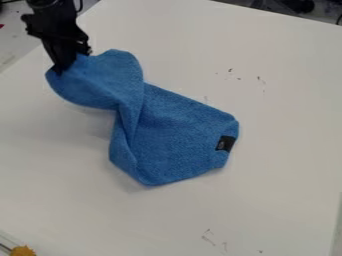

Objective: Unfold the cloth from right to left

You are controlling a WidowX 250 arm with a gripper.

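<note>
I have the blue cloth (175, 135) by one end.
My gripper (60, 69) is pinched closed on it; the end with the black tag (226, 143) lies on the table (280, 200).

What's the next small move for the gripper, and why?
Probably ease the gripper slightly farther left: it holds the blue cloth by its raised upper-left end, the middle is pinched into a twist, and the tagged end lies on the table.
</note>
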